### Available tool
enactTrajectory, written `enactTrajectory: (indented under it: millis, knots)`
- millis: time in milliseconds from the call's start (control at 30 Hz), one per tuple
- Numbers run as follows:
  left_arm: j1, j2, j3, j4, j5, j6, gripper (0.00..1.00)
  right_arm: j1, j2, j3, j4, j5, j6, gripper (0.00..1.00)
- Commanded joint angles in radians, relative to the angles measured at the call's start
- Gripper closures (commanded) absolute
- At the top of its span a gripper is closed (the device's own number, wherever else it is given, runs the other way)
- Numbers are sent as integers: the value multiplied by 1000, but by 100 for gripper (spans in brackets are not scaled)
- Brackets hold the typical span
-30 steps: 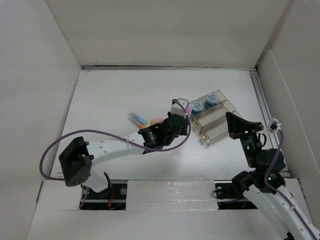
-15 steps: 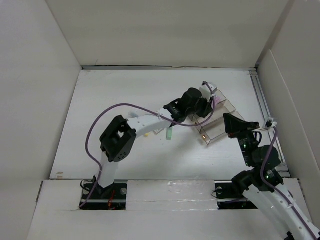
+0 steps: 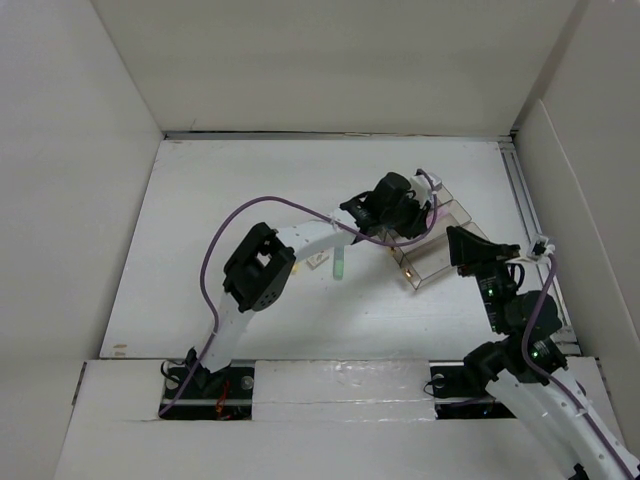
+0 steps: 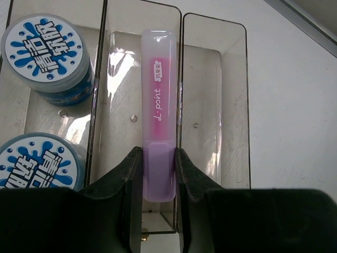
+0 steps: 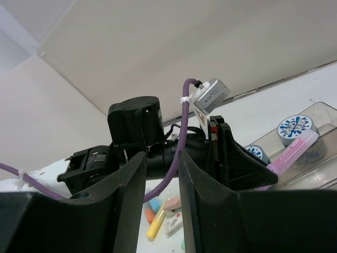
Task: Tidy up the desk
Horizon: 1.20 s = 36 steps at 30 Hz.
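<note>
The desk (image 3: 230,200) is a wide white tabletop. My left gripper (image 4: 158,158) is shut on a pink highlighter (image 4: 157,95) and holds it lengthwise over the middle compartment of a clear plastic tray (image 4: 231,105). Two round blue-lidded containers (image 4: 45,47) sit in the tray's left compartment. In the top view the left gripper (image 3: 420,200) hangs over the tray (image 3: 432,262) at the desk's right. My right gripper (image 5: 160,211) is open and empty, just right of the tray, facing the left arm. It also shows in the top view (image 3: 462,245).
A green highlighter (image 3: 339,267) and a small white item (image 3: 316,260) lie mid-desk under the left arm. The right wrist view shows a yellow highlighter (image 5: 152,226), a pink eraser (image 5: 171,203) and a small white box (image 5: 174,224) there. White walls enclose the desk.
My left arm swung right from the pile of items at mid-desk to over the clear tray, carrying the pink highlighter. The right gripper shifted only slightly.
</note>
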Motion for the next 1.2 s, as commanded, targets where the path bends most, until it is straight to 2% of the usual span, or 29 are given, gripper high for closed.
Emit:
enactTrajectory:
  millis: [0,500,800,1033,1167]
  knots:
    - [-3,-2,51,-16,15,29,97,-6,15,25,31,-18,-1,63]
    - [-3,0,36,-11,19,9,98,-6,38,19,43,-2,2,61]
    - [-61,-100,-136,106,60,-37,97,-6,44,17,46,-21,-2,61]
    - [-61,-97,-174,153,113,-72,90,-6,55,19,51,-21,-6,60]
    - [-61,-108,-183,159,105,-70,92,-6,58,19,51,-12,-1,60]
